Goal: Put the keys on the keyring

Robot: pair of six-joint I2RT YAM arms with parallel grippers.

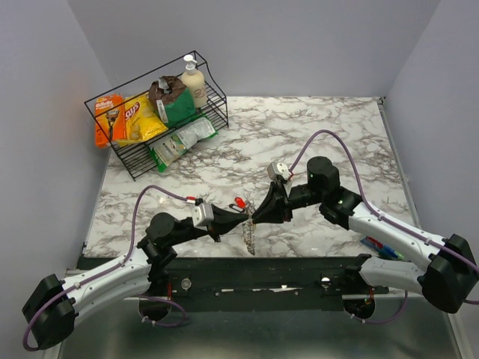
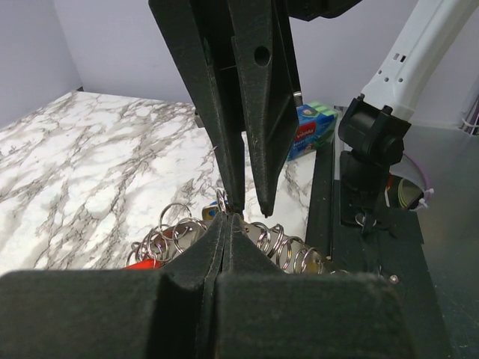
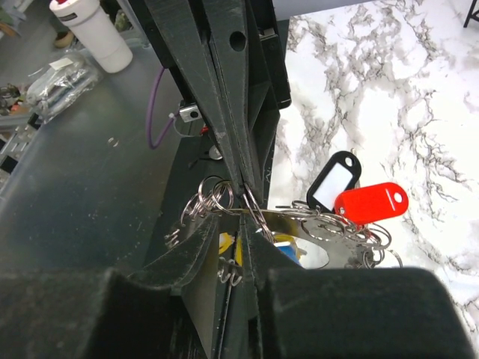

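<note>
A white marble-patterned table [image 1: 322,134] with grey veins fills the scene. Over it two black-and-white arms, the left arm [image 1: 112,278] and the right arm [image 1: 397,233], reach in to meet near the front edge. At the far left stands a black wire basket [image 1: 123,162]. It holds a glossy yellow chip bag [image 1: 139,118] with red lettering, an orange blister pack [image 1: 107,120] whose writing is too small to read, a green bag [image 1: 177,105], a clear crinkled packet [image 1: 179,140] and a cream bottle [image 1: 195,82]. The left gripper [image 2: 228,221], matte black and wedge-shaped, has its fingers pressed flat together, with its tip among wire rings; what it pinches is hidden. The right gripper [image 3: 243,206] faces it tip to tip. Its fingers stand a narrow gap apart with a thin ring lying at the gap, and a grip on it cannot be told. The keyring [image 1: 249,232], a linked string of round silver wire loops, hangs just below the two meeting tips. Beside it are a glossy red oval tag [image 3: 370,203] and a black tag [image 3: 333,182] with a blank white window. The keys cannot be picked out in the tangle.
</note>
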